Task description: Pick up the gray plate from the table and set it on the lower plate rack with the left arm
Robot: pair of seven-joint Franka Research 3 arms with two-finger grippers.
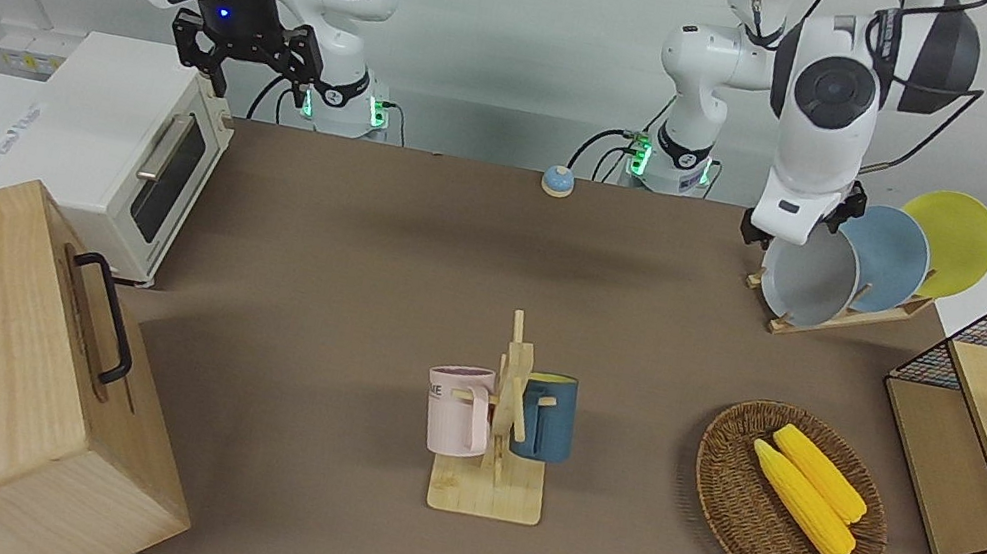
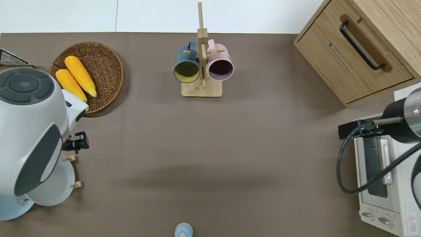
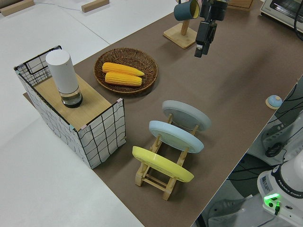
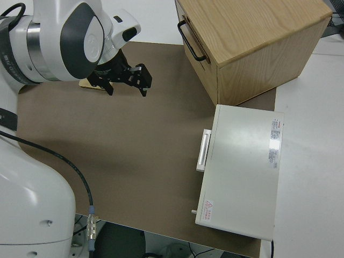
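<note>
The left gripper [image 2: 80, 142] is hanging at the left edge of the overhead view, gripping nothing, its jaws spread. Just below it in that frame, the gray plate [image 1: 808, 277] is standing tilted in the end slot of the lower plate rack [image 1: 854, 320], in the upper right of the front view. The light blue plate [image 1: 888, 255] and yellow plate [image 1: 952, 241] are leaning in the next slots. The right gripper [image 1: 244, 61] is parked with its jaws spread.

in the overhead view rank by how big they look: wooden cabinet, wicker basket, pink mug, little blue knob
1. wooden cabinet
2. wicker basket
3. pink mug
4. little blue knob, cut off by the picture's edge, yet clearly smallest.
</note>
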